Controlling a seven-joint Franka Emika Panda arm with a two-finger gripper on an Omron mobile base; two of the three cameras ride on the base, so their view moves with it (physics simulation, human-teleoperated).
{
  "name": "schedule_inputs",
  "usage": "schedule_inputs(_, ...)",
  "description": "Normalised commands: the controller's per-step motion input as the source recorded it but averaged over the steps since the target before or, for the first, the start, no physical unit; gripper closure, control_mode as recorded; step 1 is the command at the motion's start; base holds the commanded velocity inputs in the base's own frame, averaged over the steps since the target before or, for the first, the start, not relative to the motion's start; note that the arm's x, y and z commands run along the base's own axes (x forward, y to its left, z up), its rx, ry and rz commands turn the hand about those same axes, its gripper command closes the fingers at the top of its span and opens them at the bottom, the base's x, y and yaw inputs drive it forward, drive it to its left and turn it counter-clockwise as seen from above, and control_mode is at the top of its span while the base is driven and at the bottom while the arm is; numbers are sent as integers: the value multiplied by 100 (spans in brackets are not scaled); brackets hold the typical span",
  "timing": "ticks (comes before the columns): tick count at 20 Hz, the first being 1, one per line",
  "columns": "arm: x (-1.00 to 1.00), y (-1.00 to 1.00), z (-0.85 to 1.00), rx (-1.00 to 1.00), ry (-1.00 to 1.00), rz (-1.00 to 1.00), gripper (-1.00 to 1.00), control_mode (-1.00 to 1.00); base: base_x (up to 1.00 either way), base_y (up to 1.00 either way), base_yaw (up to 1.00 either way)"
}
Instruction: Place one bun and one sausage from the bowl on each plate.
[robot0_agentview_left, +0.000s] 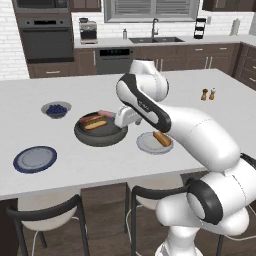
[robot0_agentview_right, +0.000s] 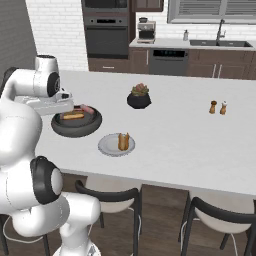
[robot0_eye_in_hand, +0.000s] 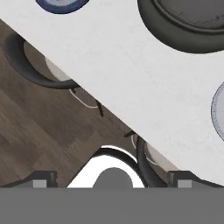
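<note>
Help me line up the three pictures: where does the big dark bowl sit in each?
Left base view: the bowl sits centre-left on the counter.
Right base view: left, by the arm.
Hand view: top right, cut by the edge.
Shared landmark: the light grey plate beside it.

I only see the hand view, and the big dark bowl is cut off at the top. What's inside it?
Observer: The bowl holds one bun and two pinkish sausages.
Operator: Is there food on the grey plate at my edge?
Observer: Yes, the light grey plate has a brown bun-like piece on it.
Operator: And the blue one?
Observer: The blue-rimmed plate has nothing on it yet.
</note>
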Motion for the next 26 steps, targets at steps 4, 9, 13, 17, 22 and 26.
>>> schedule_inputs(4, 0, 0, 0, 0, 0, 0, -100, 100, 0, 45, -8)
schedule_inputs(9, 0, 0, 0, 0, 0, 0, -100, 100, -2, 62, -17)
schedule_inputs(13, 0, 0, 0, 0, 0, 0, -100, 100, 1, 95, -25)
schedule_inputs(17, 0, 0, 0, 0, 0, 0, -100, 100, 54, 52, -11)
schedule_inputs(22, 0, 0, 0, 0, 0, 0, -100, 100, 100, -12, 2)
schedule_inputs(26, 0, 0, 0, 0, 0, 0, -100, 100, 78, -38, 2)
